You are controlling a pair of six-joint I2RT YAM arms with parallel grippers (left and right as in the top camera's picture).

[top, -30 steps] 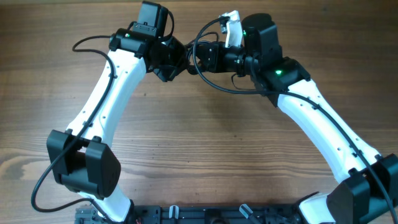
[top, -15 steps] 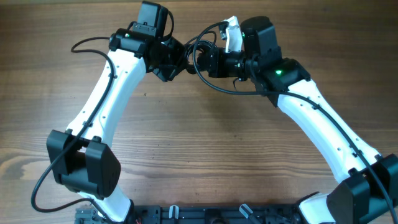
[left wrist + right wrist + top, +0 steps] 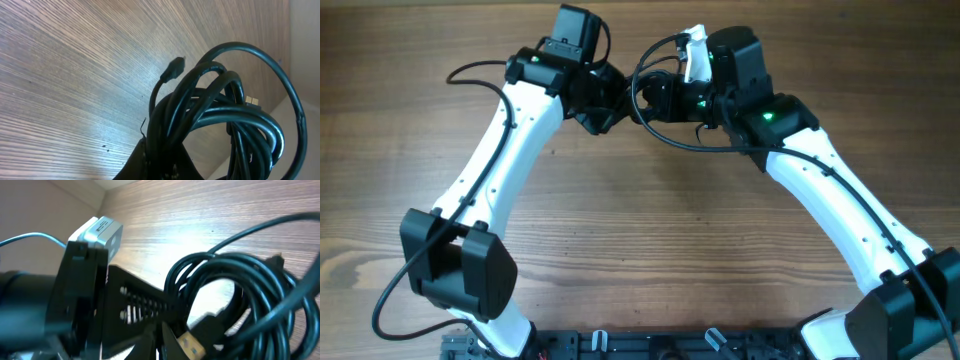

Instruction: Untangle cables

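Observation:
The cables (image 3: 638, 92) are one knotted bundle of thin black cords, held in the air between my two grippers at the far middle of the table. My left gripper (image 3: 612, 103) is shut on the bundle's lower strands (image 3: 170, 155). Loops (image 3: 235, 115) rise above the jaws, with a small plug end (image 3: 175, 66) sticking out. My right gripper (image 3: 656, 101) faces the left one. Its fingertips (image 3: 162, 342) are closed together on a strand beside a gold USB plug (image 3: 189, 345). More loops (image 3: 240, 295) hang to the right.
The wooden table (image 3: 640, 230) lies beneath. The left arm's wrist camera (image 3: 92, 235) fills the left of the right wrist view, very close. Thicker black arm wires (image 3: 470, 72) run along both arms. A black rail (image 3: 650, 345) sits at the front edge.
My left gripper has shifted slightly right, toward the right gripper. The right gripper has edged down. The two now sit closer together with the bundle between them.

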